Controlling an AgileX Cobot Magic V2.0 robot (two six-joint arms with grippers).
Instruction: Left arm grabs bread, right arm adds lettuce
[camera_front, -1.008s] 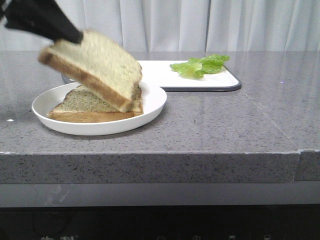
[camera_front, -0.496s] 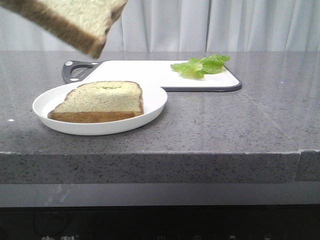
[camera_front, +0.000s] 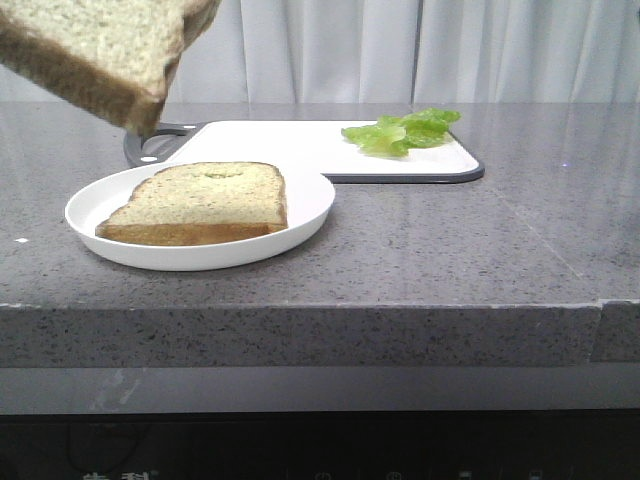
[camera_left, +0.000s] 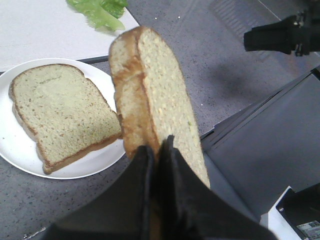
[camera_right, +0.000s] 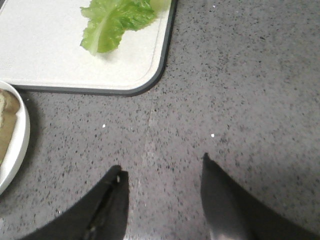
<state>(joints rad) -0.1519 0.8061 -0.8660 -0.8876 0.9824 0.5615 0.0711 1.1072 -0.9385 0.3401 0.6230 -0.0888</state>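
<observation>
Left claw (camera_left: 156, 150) clamped on one crust edge of the bread (camera_left: 152, 105), slice held aloft on edge, clear of the second slice (camera_left: 62, 112) on the plate (camera_left: 15, 155) below the claw, presumably to leave that slice bare for a filling. Right claw (camera_right: 162, 192) half open, empty, low over the table (camera_right: 240, 100). Lettuce (camera_right: 117, 22) untouched on the board (camera_right: 45, 55), well ahead of the right claw.

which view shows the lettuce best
The right wrist view: the lettuce is large and sharp, its rib and ruffles clear on the cutting board. The front view shows it small and side-on; the left wrist view catches only part of it at the frame edge.
</observation>
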